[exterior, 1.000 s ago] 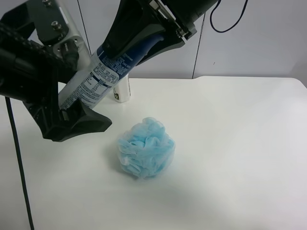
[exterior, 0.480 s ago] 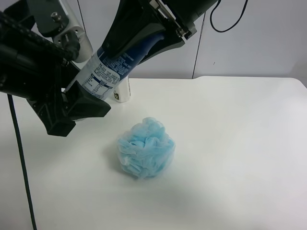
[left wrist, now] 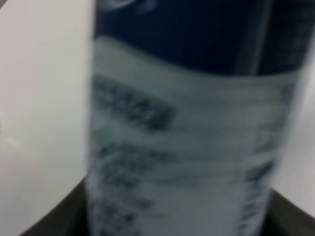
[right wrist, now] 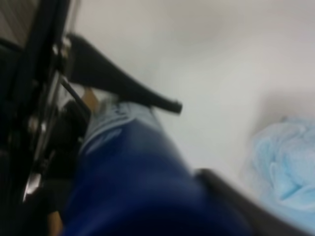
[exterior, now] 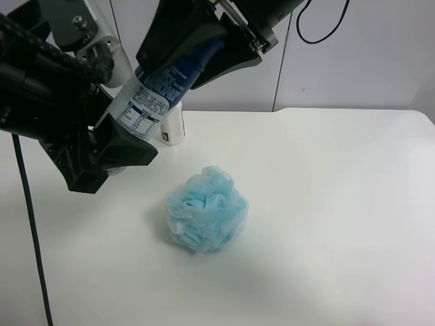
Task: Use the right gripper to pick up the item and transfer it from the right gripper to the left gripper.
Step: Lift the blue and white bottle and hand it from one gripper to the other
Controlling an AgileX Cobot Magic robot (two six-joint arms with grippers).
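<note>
Where the two black arms meet in the upper left of the exterior high frame, the item [exterior: 151, 102] hangs in the air above the white table [exterior: 326, 204], tilted, its dark blue cap pointing up and to the right and its printed silver-white body slanting down to the left; nothing of it touches the table. The right gripper [exterior: 166, 71] reaches in from the top of the frame and is opening to let go of the item's cap end, one wide finger above the can and one below it; in the right wrist view the blue cap fills the foreground, badly blurred, with a dark finger [right wrist: 231, 196] beside it. The left gripper [exterior: 112, 153] comes in from the left edge and surrounds the lower part of the can; the left wrist view shows the blurred label close up, with dark fingers [left wrist: 44, 228] at either side of the can's base; whether this claw is pressing on the can or only standing around it, I cannot tell. A small white bottle [exterior: 174, 129] stands upright on the table behind the can, partly hidden by it; a light-blue mesh puff [exterior: 207, 210] rests on the table near the middle of the frame, well apart from both claws; a black cable [exterior: 27, 231] hangs down the left edge.
</note>
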